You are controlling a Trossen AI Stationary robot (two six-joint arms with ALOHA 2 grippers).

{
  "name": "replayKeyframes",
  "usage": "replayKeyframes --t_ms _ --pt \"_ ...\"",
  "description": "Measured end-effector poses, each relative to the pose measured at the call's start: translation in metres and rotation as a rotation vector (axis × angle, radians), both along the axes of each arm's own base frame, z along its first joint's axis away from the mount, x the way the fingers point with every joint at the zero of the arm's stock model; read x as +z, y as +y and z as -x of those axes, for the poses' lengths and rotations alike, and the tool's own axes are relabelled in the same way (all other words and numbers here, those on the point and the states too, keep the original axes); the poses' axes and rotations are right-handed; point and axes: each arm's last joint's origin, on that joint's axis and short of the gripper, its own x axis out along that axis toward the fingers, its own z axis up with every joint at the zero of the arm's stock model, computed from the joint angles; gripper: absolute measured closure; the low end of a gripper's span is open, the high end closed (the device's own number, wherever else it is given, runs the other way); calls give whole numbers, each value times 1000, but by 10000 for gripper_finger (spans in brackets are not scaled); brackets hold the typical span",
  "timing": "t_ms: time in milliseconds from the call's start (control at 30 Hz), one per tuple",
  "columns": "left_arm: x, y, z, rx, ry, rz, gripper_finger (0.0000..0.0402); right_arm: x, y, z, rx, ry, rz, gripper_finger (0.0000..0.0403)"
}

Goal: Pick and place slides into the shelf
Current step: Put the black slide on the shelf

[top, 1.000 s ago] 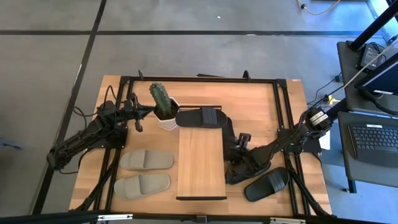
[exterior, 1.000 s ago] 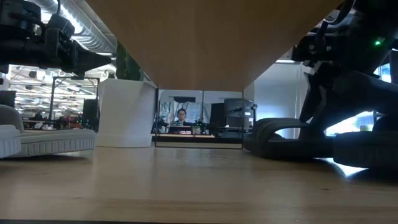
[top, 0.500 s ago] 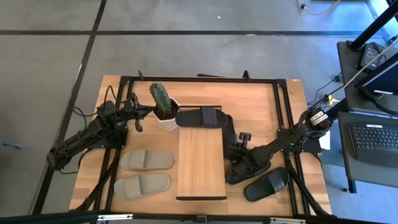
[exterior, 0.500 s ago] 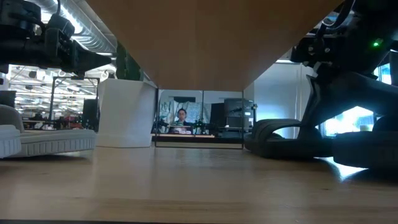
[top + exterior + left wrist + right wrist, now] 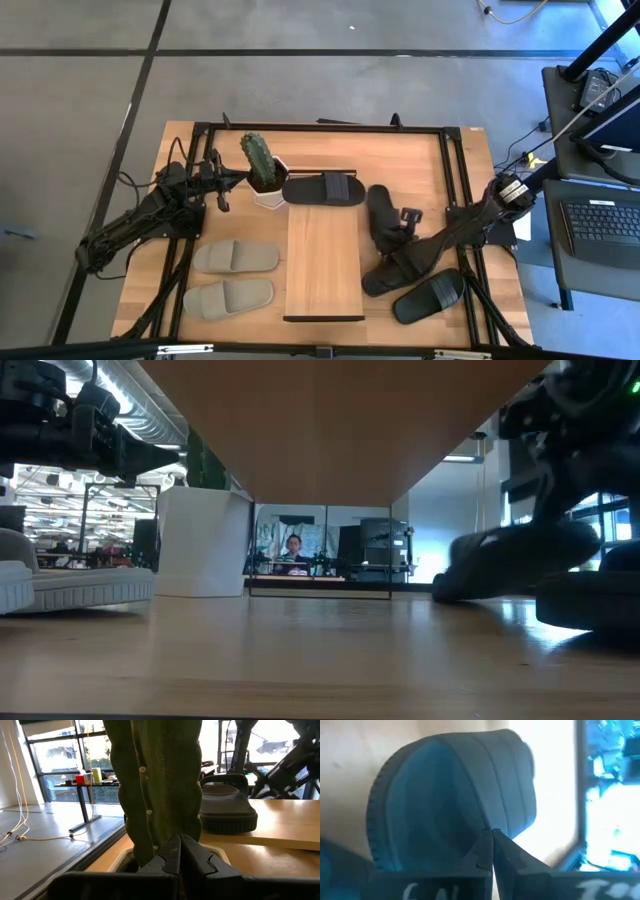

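Just right of the shelf, we see the right gripper pinched tight on the strap of a black slide, its fingers meeting on the ribbed strap. Another black slide lies across the shelf's far end. Two more black slides lie right of the shelf, nearer its front. Left of the shelf lie two grey-beige slides. The left gripper hangs fully closed and empty beside a potted cactus near the shelf's far left corner.
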Motion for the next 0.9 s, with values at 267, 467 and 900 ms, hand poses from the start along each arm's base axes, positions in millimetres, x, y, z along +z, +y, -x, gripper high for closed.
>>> replayKeyframes --t_ms 267,467,900 --pt "0 0 0 0 0 0 401 39 15 20 -81 -79 21 402" --pt "0 0 0 -1 -2 7 401 50 14 26 -119 -273 47 402" --pt "0 0 0 -3 -6 20 401 53 18 30 -54 -229 35 403"
